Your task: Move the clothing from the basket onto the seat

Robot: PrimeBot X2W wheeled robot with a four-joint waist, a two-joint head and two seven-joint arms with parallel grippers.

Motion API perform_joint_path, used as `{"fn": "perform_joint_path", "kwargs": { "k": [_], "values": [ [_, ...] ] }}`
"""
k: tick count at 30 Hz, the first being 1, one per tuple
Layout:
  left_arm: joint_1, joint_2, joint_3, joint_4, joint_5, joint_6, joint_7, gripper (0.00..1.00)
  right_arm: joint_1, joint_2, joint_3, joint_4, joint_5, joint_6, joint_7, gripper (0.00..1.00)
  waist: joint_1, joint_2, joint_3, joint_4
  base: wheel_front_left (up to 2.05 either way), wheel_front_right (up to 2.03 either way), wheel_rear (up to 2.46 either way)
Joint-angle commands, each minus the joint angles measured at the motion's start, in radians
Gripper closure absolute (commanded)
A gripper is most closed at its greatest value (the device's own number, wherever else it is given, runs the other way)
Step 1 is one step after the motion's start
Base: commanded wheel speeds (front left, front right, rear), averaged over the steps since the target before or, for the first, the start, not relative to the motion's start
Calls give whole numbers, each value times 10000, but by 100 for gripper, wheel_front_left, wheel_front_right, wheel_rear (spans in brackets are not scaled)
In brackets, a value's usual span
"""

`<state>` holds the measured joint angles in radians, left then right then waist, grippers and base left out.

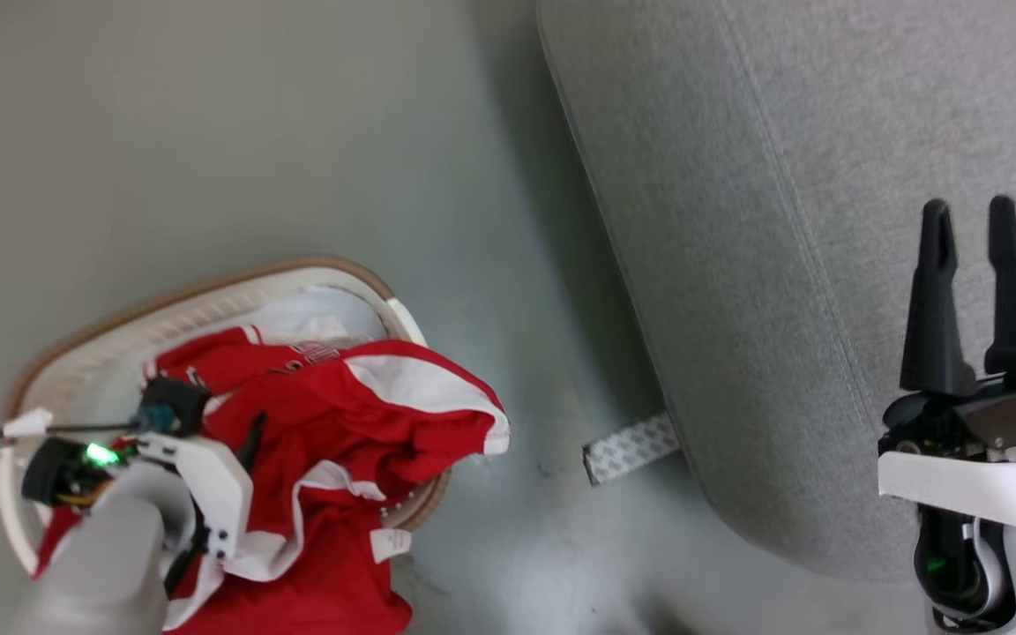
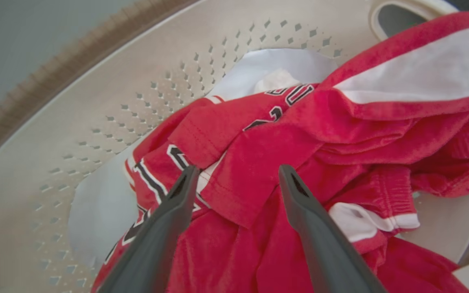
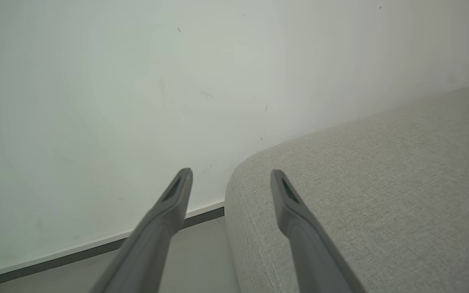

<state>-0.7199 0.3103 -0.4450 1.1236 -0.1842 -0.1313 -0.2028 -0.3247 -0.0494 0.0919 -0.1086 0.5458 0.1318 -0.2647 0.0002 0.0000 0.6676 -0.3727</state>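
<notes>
Light grey sofa seat (image 1: 781, 265) takes up the right side, with bare fabric along its seam. On the floor (image 1: 208, 132) to its left, well apart, sits the cream laundry basket (image 1: 208, 291) with a brown rim. The red jersey (image 1: 358, 414) is heaped in the basket and spills over the rim, lying on a pale cloth (image 2: 275, 65). Left claw (image 2: 236, 175): open, fingers astride a red fold, nothing clamped. Right claw (image 1: 969, 212): open and empty above the seat. A patterned strip (image 1: 631, 448) lies at the seat's base.

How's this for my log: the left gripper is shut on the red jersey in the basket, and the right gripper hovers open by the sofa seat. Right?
No: the left wrist view shows the left gripper open over the red jersey in the basket. The rest stands.
</notes>
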Motion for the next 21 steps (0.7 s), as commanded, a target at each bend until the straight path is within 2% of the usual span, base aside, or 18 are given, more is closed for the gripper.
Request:
{"fn": "perform_joint_path", "kwargs": {
  "k": [1,7,13,14,15,16,17,21],
  "values": [
    [-232,150,-98,74,-80,18,36,0,-159,-20,-35,-99,-42,-21,4,0,-2,0,534,-292,0,0,0],
    [-1154,519,-849,666,-469,17,494,0,-445,-20,-59,-500,91,-21,4,0,-2,0,1365,-482,0,0,0],
    [-1623,676,-1436,1164,-696,17,1382,0,-653,-20,25,-641,312,-21,4,0,-2,0,1821,-665,0,0,0],
    [-1628,679,-1528,1197,-778,17,1465,5,-646,-21,41,-627,332,-21,4,0,-2,0,1844,-684,0,0,0],
    [-1627,681,-1616,1208,-839,17,1513,53,-631,-21,47,-610,342,-21,4,0,-2,0,1860,-702,0,0,0],
    [-1633,698,-1684,1222,-898,17,1492,91,-630,-20,46,-588,370,-21,4,0,-2,0,1871,-716,0,0,0],
    [-1642,720,-1748,1231,-971,17,1472,100,-630,-20,43,-573,386,-21,4,0,-2,0,1875,-727,0,0,0],
    [-1606,719,-1977,1260,-1245,17,1346,100,-613,-20,55,-504,428,-21,4,0,-2,0,1812,-747,0,0,0]
  ]
}}
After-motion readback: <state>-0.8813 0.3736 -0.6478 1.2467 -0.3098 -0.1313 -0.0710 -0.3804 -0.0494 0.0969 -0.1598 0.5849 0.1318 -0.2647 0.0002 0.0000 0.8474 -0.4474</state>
